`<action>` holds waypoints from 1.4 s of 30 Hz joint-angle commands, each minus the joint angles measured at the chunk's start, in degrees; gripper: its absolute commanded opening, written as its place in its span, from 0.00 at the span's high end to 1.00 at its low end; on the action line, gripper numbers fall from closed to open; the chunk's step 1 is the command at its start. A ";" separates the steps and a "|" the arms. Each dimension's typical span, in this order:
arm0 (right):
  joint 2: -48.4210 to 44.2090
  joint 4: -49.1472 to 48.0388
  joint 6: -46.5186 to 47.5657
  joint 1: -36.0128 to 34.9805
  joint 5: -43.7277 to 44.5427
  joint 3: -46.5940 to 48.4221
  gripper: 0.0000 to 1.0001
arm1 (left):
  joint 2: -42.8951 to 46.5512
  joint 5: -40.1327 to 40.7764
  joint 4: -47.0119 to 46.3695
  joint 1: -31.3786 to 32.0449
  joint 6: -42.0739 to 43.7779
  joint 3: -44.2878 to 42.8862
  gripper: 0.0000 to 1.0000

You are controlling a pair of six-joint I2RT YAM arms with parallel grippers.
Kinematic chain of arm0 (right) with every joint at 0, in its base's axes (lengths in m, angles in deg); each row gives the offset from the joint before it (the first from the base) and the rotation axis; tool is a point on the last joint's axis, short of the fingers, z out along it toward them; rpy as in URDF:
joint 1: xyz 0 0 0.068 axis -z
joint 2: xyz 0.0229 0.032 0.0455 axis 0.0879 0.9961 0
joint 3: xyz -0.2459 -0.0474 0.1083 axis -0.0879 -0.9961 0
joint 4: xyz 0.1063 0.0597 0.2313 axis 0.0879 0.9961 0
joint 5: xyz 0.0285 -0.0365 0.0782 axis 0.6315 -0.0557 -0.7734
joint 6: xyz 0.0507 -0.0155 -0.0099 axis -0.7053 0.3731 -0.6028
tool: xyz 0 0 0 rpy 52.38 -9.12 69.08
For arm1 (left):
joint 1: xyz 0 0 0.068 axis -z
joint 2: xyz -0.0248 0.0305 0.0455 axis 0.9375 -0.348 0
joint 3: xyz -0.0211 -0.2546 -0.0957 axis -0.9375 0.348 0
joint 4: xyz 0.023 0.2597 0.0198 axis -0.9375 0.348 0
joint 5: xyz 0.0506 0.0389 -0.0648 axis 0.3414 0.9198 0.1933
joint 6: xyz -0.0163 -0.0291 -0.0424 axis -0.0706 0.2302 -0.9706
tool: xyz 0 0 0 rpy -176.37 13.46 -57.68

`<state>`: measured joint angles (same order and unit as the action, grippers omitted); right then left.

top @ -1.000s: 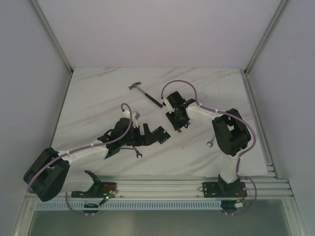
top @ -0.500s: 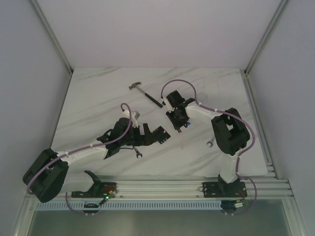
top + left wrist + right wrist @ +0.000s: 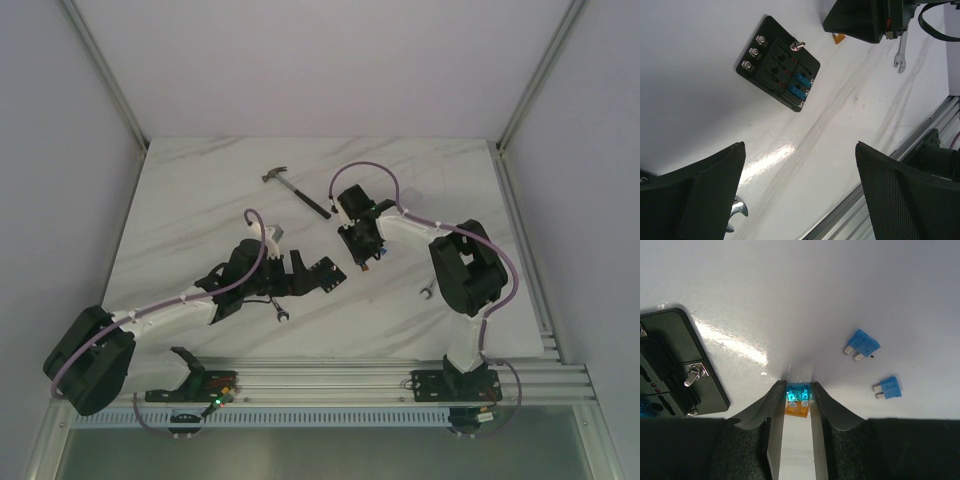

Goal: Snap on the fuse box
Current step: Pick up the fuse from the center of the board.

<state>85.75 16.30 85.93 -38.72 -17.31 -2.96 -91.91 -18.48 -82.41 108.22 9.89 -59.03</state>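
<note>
A white marble-patterned table (image 3: 200, 190) with grey veins stands between plain pale walls (image 3: 300, 60). Slanted aluminium frame posts (image 3: 105, 70) rise left and right, and a ribbed aluminium rail (image 3: 330, 380) runs along the near edge.

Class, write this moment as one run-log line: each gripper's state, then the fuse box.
left gripper: open, holding nothing | right gripper: pinching blue fuse | fuse box: lying on table, ungripped

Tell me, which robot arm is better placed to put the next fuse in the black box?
Probably the right. The right gripper has its fingers closed against a blue fuse, and the fuse box lies just beside it. The left gripper is open and holds nothing.
</note>
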 commanded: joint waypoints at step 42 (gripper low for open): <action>-34.27 -32.63 -40.41 -10.95 2.94 -21.20 0.75 | -3.10 23.82 -40.19 11.32 4.40 2.93 0.52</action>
<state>53.20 -13.43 47.66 -48.99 -16.35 -23.29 -93.83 3.22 -119.41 119.15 12.58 -54.01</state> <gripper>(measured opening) 0.302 0.496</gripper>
